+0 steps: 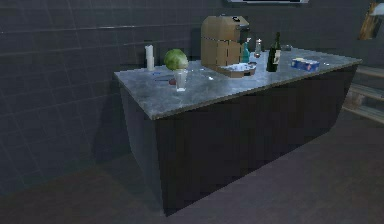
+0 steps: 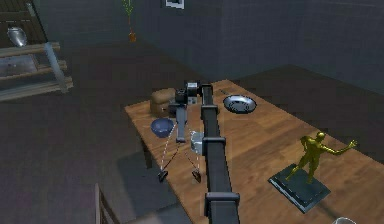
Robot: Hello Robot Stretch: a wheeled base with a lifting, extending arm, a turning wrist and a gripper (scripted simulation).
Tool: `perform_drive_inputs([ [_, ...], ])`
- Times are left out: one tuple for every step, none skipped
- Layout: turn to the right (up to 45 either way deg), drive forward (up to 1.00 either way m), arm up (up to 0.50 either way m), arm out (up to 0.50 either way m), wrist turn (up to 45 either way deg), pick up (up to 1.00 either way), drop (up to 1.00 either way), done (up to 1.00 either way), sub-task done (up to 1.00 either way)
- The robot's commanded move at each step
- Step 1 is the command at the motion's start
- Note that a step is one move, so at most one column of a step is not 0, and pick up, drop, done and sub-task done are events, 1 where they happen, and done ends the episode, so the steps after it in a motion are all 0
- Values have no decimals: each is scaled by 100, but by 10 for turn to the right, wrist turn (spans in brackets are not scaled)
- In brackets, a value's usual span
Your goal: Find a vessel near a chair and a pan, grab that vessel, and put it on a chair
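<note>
I judge that I am at the grab step. A small blue bowl [image 2: 161,127], my likely vessel, stands on the wooden table [image 2: 280,135] with a pan and a chair close by, so the finding looks settled.

Nearest, at the arm side view's bottom left, what looks like the back of a chair [image 2: 100,205] pokes up just off the table's corner. It is a fair candidate for the drop. My arm [image 2: 215,165] rises from the bottom edge just right of the middle and lies across the tabletop.

Left of the arm, mid-frame, is my gripper [image 2: 180,177], its thin fingers [image 2: 164,176] trailing toward the lower left by the table's left edge. I cannot tell how wide they stand, or whether they have hold of anything.

The bowl rests on the table just up and left of the gripper's body. I cannot tell whether I touch it or only sit beside it.

Farther up, the round dark pan [image 2: 239,103] lies right of the arm. A brown lump [image 2: 160,102] sits above the bowl.

The next move, I think, calls for bringing the fingertips up and left to the bowl's rim and securing it before any lift toward the chair.

In the forward view a stone-topped counter [image 1: 215,88] carries a dark bottle [image 1: 275,55]; neither matters to this grab.
</note>
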Motion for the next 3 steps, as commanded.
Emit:
perform_drive_inputs([
  [0, 0, 0, 0, 450, 0, 0, 0, 0],
  [0, 0, 0, 0, 450, 0, 0, 0, 0],
  [0, 0, 0, 0, 450, 0, 0, 0, 0],
])
